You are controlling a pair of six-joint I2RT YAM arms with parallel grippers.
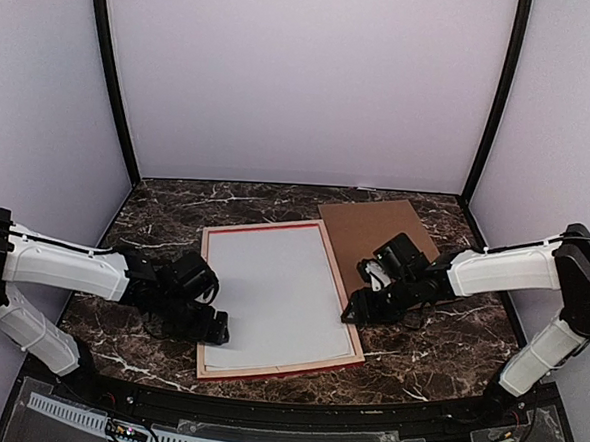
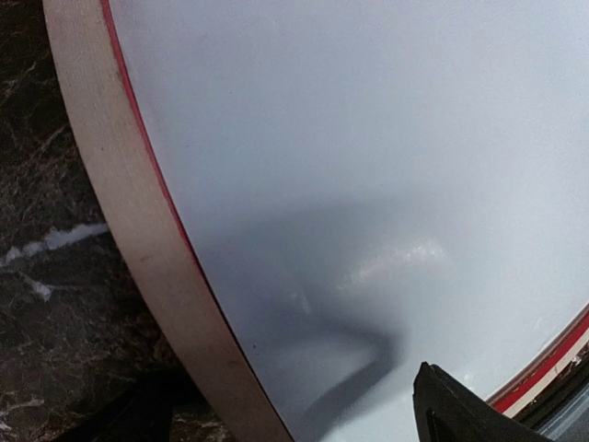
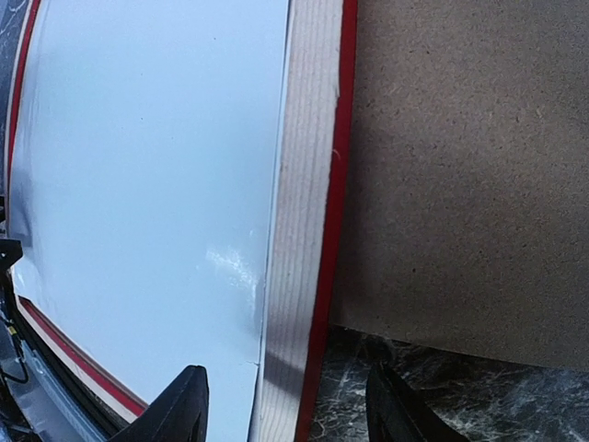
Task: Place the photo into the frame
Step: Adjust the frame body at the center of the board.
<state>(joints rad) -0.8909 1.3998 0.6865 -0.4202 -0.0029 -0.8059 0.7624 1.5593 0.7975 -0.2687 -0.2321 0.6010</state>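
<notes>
So the frame [image 1: 276, 367] is lying flat mid-table [image 1: 175, 214], pale wood back facing up, red showing only along the edges. A white sheet [image 1: 270, 295] fills the inside of it; can't tell if that's the back of the photo or something else. A brown board [image 1: 375, 231] sits at the far right corner, partly tucked under the frame. The left fingers [image 2: 451, 410] are spread wide over the near-left corner, one over the sheet, one out over the table. The right fingers [image 3: 179, 410] are spread too, straddling the right rail without pinching it.
</notes>
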